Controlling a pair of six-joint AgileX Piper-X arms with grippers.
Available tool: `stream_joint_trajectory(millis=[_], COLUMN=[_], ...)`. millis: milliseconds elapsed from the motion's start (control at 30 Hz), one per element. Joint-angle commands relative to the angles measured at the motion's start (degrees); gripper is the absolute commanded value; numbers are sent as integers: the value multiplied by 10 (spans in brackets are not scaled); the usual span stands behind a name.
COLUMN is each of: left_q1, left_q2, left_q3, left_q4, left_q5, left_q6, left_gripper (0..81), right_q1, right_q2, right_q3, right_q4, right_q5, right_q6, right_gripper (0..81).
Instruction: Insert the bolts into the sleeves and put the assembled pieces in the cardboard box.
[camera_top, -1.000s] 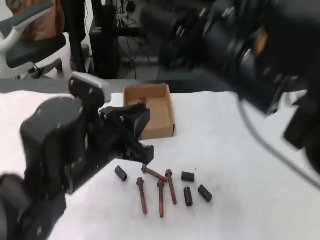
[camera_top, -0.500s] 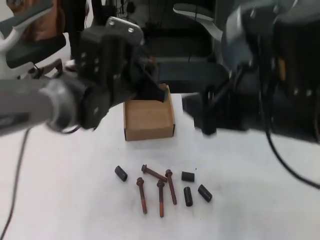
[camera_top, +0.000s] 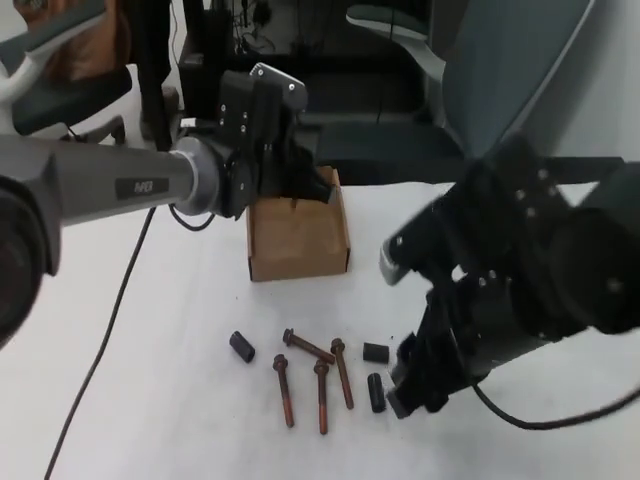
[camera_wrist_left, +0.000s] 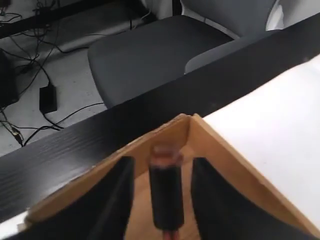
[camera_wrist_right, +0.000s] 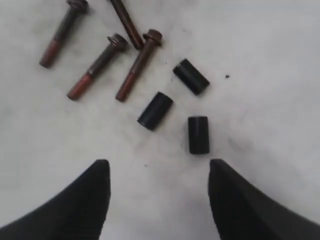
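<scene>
Nearest you, the right gripper (camera_top: 400, 395) hangs low over the white bench cover (camera_top: 150, 420). Its fingers (camera_wrist_right: 95, 200) are spread wide with nothing between them.

- Three black sleeves (camera_wrist_right: 155, 110) lie on the cover just beyond its fingertips. They are close together but none touches another.
- Four rust-brown bolts (camera_top: 321, 395) lie loose to the left of those sleeves. Three are roughly side by side, and the fourth is slanted across near their heads.
- One more sleeve (camera_top: 241, 346) lies alone on the left side of the bolts, apart from them.

Farther back, the cardboard box (camera_top: 298, 250) stands open-topped on the cover, near the bench's far edge.

- Your left gripper (camera_wrist_left: 162, 165) is over the box, near one inner corner.
- Its fingers (camera_wrist_left: 112, 200) are parted.
- An assembled piece (camera_wrist_left: 166, 200), a black sleeve with a bolt head at one end and reddish shank at the other, sits between them inside the box walls.
- A narrow gap shows on each side of the piece, so neither finger pinches it.
- You cannot tell from these views whether it rests on the box floor.

Beyond the box are the dark far edge of the bench (camera_wrist_left: 75, 150) and a grey office chair (camera_wrist_left: 165, 45) on the floor.
</scene>
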Motion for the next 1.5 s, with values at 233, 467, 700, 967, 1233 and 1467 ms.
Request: stream_joint_trajectory(millis=[233,467,700,967,1233,1467], left_q1=[24,24,23,23,-14,-118], left_q2=[-21,-79,-132,-140,-151,-236], left_q3=[-28,-28,-28,-27,-25,38], left_q4=[-4,121,390,541,637,621], left_q5=[-7,-2,80,174,200,120], left_q6=[-30,-54,-114,-111,-115,-163], left_gripper=[700,700,700,700,700,700], right_q1=[-65,-64,-64,-64,-65,-67], right_q2=[103,145,222,262,262,260], right_q3=[-38,-38,-76,-143,-140,-140], right_q4=[19,-30,-30,21,82,107], right_q5=[-17,-42,-41,7,10,61], right_q6=[-83,-90,-103,-159,-168,-150], right_gripper=[564,550,550,113,0,0])
